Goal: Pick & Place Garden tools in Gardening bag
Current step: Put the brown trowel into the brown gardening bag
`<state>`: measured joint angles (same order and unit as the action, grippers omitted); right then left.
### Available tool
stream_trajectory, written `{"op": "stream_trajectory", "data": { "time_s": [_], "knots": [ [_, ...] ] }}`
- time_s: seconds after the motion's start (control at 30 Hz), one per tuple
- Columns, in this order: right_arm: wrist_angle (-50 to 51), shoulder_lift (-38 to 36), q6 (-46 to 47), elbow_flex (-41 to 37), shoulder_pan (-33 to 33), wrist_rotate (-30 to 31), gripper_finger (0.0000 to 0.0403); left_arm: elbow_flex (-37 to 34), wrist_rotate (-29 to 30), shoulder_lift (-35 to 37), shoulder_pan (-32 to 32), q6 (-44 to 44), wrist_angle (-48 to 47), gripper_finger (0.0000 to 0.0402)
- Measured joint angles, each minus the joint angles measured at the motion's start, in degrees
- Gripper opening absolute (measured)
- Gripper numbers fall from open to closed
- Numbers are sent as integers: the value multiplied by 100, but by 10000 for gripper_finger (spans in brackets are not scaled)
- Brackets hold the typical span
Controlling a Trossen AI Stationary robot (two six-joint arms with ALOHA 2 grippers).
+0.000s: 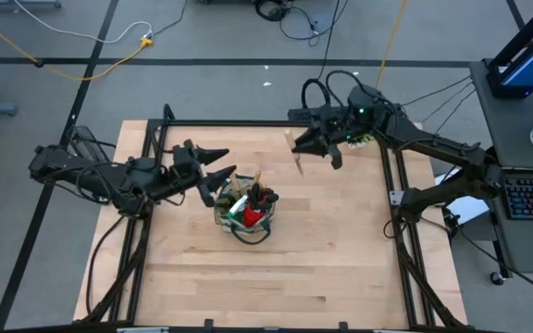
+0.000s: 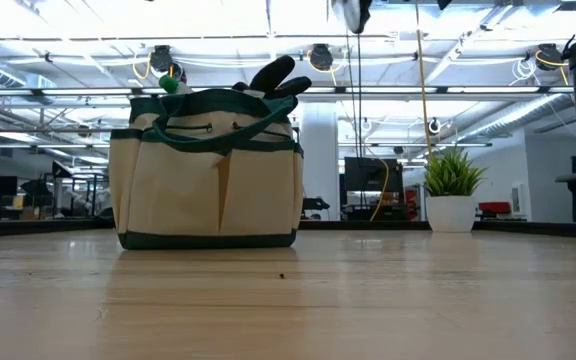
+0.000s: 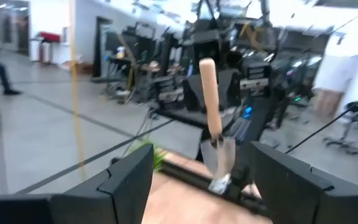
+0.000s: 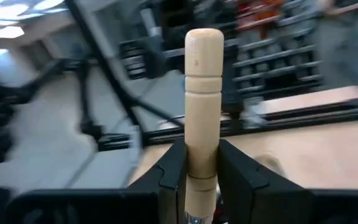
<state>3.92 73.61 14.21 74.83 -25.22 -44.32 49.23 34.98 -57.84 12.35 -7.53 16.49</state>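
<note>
We count one trowel [image 4: 202, 106], its smooth rounded light wooden handle clenched in our right gripper [image 1: 315, 146] jaws above the far worktop [image 1: 340, 250]. One round tan fabric gardening bag [image 2: 208, 170] with dark green trim stands mid-worktop, tools poking out. Our left gripper [image 1: 213, 166], jaws released, hovers beside it.

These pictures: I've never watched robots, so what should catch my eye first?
The right hand, raised near the table's far edge, grips a trowel by its wooden handle. Mid-table sits the bag, already stuffed with tools, with the left hand open beside it. A small plant stands at the far edge.
</note>
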Motion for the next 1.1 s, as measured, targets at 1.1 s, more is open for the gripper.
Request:
{"op": "stream_trajectory", "data": {
  "time_s": [1.1],
  "knots": [
    [-1774,1155,830,-4,804,-946,57,363,-2860,-1445,-971,-1061,1441,266]
  ]
}}
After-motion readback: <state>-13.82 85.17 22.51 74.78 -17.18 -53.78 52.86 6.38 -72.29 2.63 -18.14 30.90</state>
